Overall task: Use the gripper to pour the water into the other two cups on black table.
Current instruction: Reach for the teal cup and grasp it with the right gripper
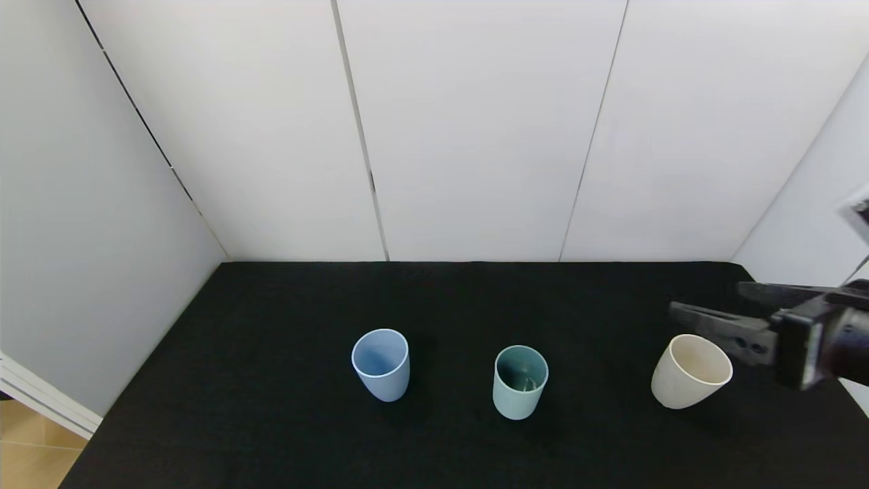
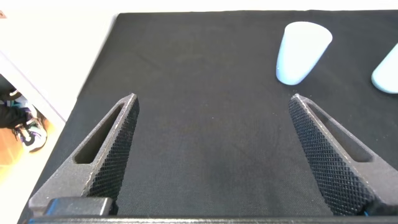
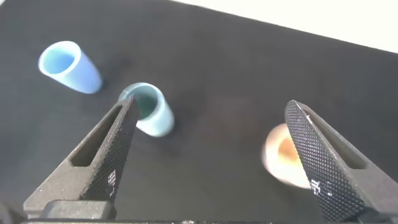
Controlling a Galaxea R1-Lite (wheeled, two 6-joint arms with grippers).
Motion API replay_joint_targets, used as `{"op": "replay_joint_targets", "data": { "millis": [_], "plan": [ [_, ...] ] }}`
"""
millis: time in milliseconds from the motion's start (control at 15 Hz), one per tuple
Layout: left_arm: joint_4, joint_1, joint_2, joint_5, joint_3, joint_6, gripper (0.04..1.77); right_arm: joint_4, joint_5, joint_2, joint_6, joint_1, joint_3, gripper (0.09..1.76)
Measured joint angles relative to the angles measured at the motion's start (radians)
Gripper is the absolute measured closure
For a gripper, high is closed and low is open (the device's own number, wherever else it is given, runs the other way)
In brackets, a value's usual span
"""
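Three cups stand upright in a row on the black table (image 1: pixel 271 407): the light blue cup (image 1: pixel 380 364) on the left, a teal-green cup (image 1: pixel 520 382) in the middle, and the cream-white cup (image 1: pixel 691 371) on the right. Faint glints of water (image 1: pixel 527 383) show inside the teal-green cup. My right gripper (image 1: pixel 706 300) is open and empty, hovering in front of and well above the cream-white cup. The right wrist view shows its open gripper (image 3: pixel 208 106) over the light blue cup (image 3: pixel 67 65), the teal-green cup (image 3: pixel 148 109) and the cream-white cup (image 3: pixel 283 155). My left gripper (image 2: pixel 212 99) is open and empty over bare cloth, with the light blue cup (image 2: pixel 301 53) ahead.
White wall panels (image 1: pixel 475 136) close the table at the back and sides. The table's left edge drops to a wooden floor (image 1: pixel 27 455). The teal-green cup (image 2: pixel 387 71) shows at the edge of the left wrist view.
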Motion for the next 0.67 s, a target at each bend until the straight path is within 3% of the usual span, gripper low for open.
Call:
{"op": "replay_joint_targets", "data": {
  "millis": [267,467,667],
  "plan": [
    [0.000,0.000,0.000,0.000,0.000,0.000,0.09,-0.176,-0.028,0.209,0.035,0.110,-0.010,0.14],
    [0.000,0.000,0.000,0.000,0.000,0.000,0.09,-0.227,-0.032,0.310,0.051,0.145,-0.003,0.14],
    [0.001,0.000,0.000,0.000,0.000,0.000,0.09,-0.417,-0.030,0.390,0.087,0.184,0.027,0.14]
  ]
}}
